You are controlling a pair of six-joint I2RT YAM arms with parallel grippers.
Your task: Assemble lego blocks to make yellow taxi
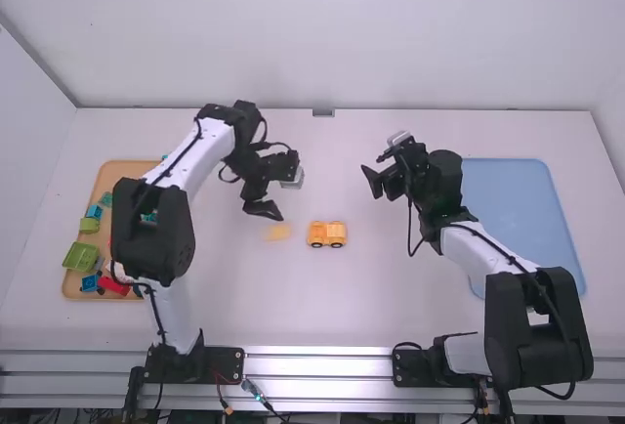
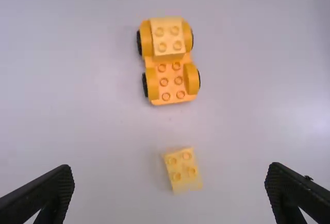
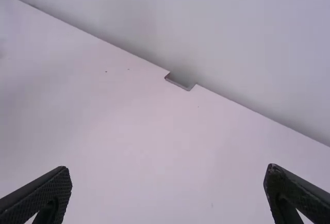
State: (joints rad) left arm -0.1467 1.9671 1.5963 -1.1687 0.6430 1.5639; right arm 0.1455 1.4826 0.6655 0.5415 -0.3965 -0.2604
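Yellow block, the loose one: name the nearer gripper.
Left: the left gripper hovers close by the block, while the right gripper is farther off, to the block's right.

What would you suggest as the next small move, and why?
Probably lower the open left gripper onto the loose yellow block: it lies between the fingers' lines, while the car has bare studs behind its mounted block.
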